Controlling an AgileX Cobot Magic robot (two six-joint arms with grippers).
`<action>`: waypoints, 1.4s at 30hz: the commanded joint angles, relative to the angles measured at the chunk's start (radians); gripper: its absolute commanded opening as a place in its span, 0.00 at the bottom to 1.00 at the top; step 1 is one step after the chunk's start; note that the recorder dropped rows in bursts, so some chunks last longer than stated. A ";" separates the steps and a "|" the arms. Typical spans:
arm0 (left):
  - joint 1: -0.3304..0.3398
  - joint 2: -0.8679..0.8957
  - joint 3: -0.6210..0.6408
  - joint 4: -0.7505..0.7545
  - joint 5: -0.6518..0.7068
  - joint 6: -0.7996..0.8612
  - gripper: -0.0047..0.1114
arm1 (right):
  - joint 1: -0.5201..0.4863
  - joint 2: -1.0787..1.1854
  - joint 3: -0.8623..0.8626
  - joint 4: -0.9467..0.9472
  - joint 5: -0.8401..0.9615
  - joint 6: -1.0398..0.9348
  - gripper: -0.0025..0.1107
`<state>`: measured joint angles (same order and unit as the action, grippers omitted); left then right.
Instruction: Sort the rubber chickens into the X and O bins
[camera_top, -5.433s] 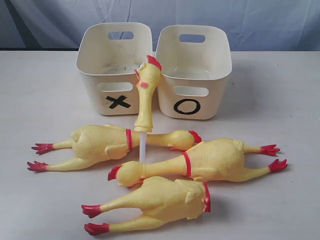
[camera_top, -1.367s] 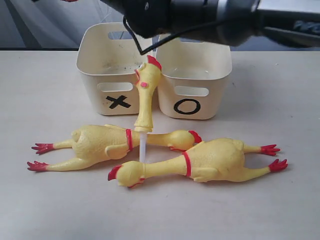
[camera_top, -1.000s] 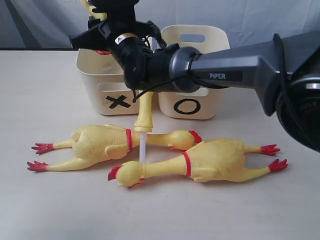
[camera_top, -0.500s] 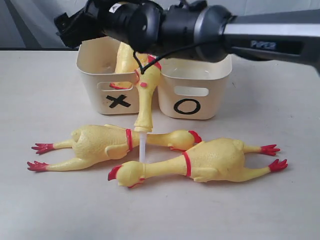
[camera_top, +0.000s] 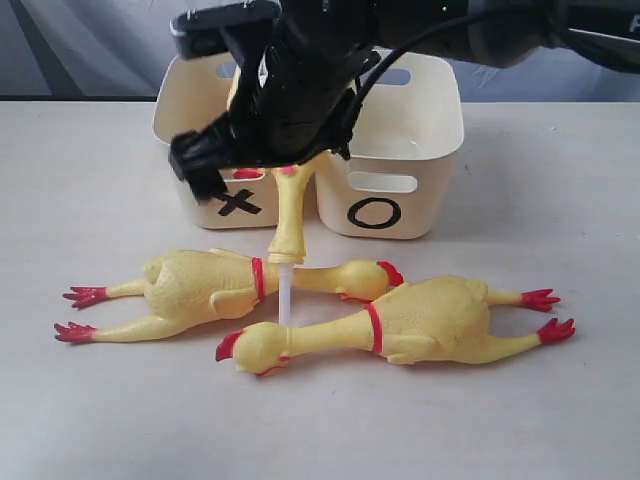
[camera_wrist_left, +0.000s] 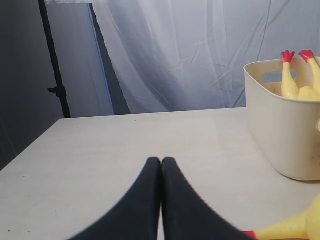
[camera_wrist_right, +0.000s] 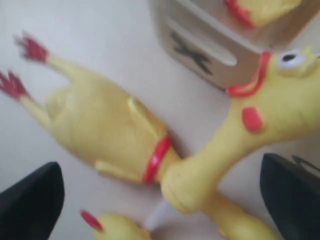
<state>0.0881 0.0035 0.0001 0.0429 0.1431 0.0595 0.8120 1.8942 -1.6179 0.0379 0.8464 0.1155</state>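
The headless chicken (camera_wrist_left: 299, 80) stands feet-up inside the X bin (camera_top: 240, 205), also seen as the X bin (camera_wrist_left: 280, 130). My right gripper (camera_top: 262, 160) hangs open and empty over that bin's front wall, hiding the head of the upright head-and-neck piece (camera_top: 290, 215). In the right wrist view the gripper (camera_wrist_right: 160, 165) is spread wide around the head-and-neck piece (camera_wrist_right: 260, 115). Two whole chickens lie on the table: one on the left (camera_top: 195, 285) and one on the right (camera_top: 430, 320). The O bin (camera_top: 390, 180) holds nothing visible. My left gripper (camera_wrist_left: 161, 160) is shut, well above the table.
The head-and-neck piece stands on a thin white stick (camera_top: 284, 295) between the two lying chickens. My right arm (camera_top: 470, 30) reaches in from the upper right across both bins. A dark pole (camera_wrist_left: 55, 75) and pale curtain stand behind the table.
The headless chicken went from the table's front into the X bin, carried by my right gripper. That gripper has let go and moved down in front of the bin.
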 joint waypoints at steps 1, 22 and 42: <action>-0.010 -0.003 0.000 0.000 -0.008 -0.002 0.04 | -0.003 -0.001 0.077 -0.038 -0.195 0.365 0.94; -0.010 -0.003 0.000 0.000 -0.008 -0.002 0.04 | -0.003 -0.098 0.455 -0.468 -0.552 0.974 0.02; -0.010 -0.003 0.000 0.000 -0.010 -0.002 0.04 | -0.057 -0.340 0.455 -0.824 -0.990 0.813 0.02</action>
<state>0.0881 0.0035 0.0001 0.0429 0.1431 0.0595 0.7830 1.5273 -1.1645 -0.7545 -0.0813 1.0177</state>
